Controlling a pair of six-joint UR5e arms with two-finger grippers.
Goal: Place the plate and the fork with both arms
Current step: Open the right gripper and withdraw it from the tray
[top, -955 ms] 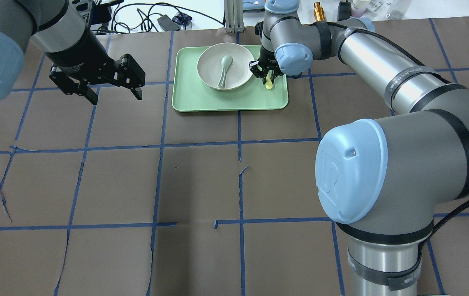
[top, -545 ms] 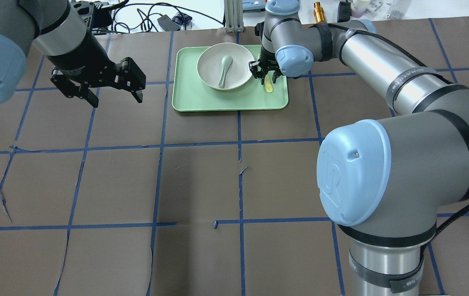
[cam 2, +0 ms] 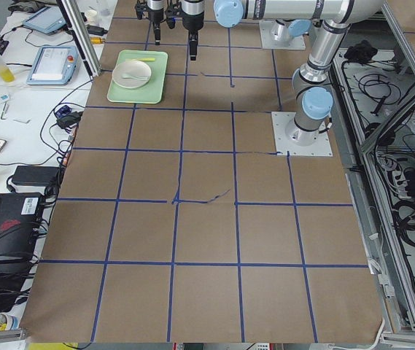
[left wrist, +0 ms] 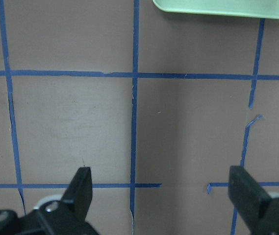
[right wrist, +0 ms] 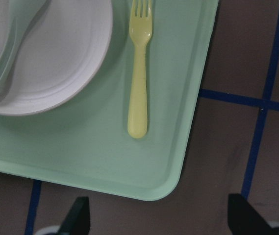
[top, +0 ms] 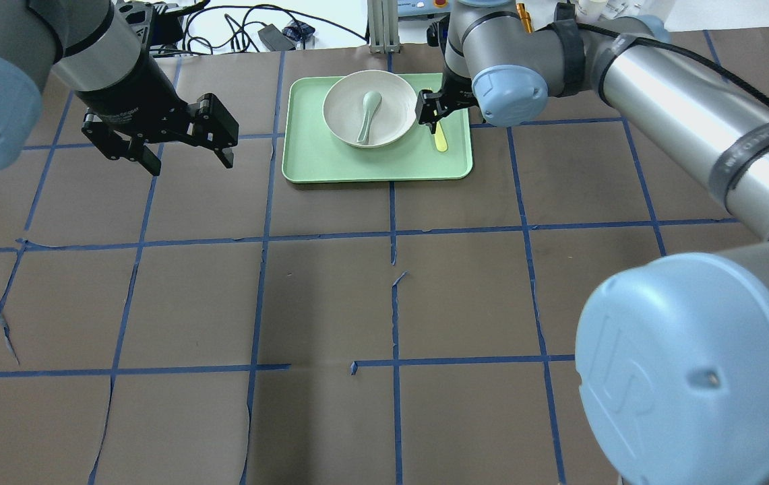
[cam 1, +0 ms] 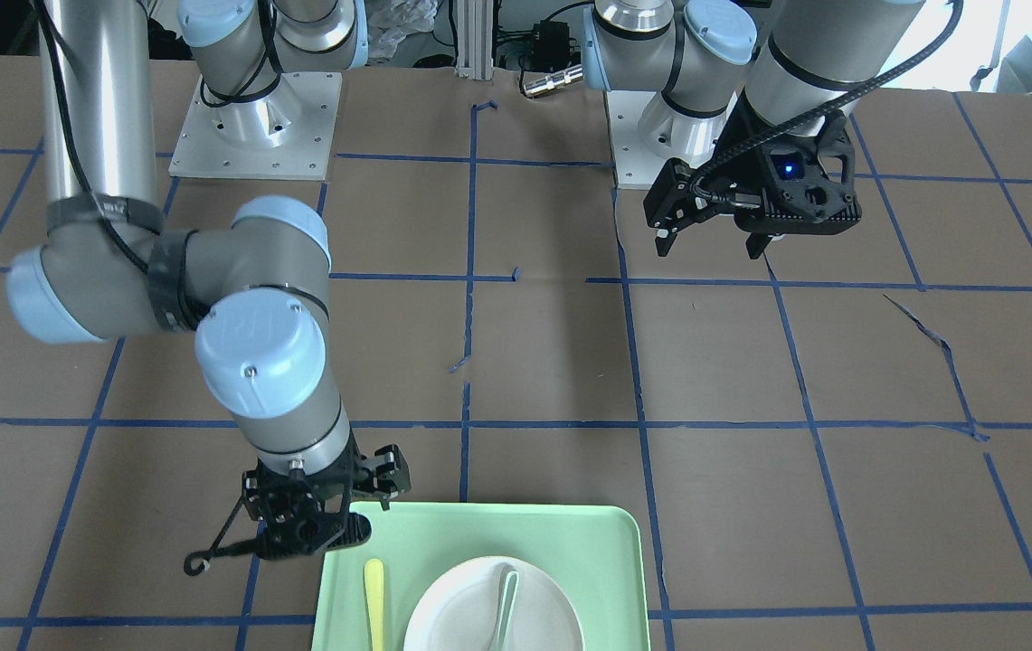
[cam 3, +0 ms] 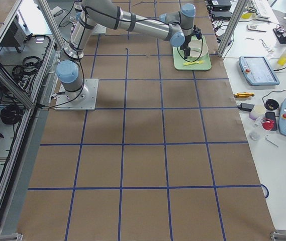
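Note:
The off-white plate (top: pixel 384 101) sits on the mint-green tray (top: pixel 317 162) with a grey-green spoon (top: pixel 367 116) lying in it. The pale yellow fork (top: pixel 441 139) lies flat on the tray just right of the plate, tines toward the far edge; it also shows in the right wrist view (right wrist: pixel 140 73) and the front view (cam 1: pixel 373 597). My right gripper (top: pixel 435 113) hovers above the fork, open and empty, its fingers (right wrist: pixel 80 218) spread wide. My left gripper (top: pixel 189 160) is open and empty above the table, left of the tray.
The tray stands at the far middle of the brown, blue-taped table (top: pixel 384 303). Cables and small items lie beyond the far edge (top: pixel 242 30). The left wrist view shows bare table and the tray's corner (left wrist: pixel 222 7).
The fork went from hanging in my right gripper to lying flat on the tray. The right gripper opened and rose. The left gripper stayed still.

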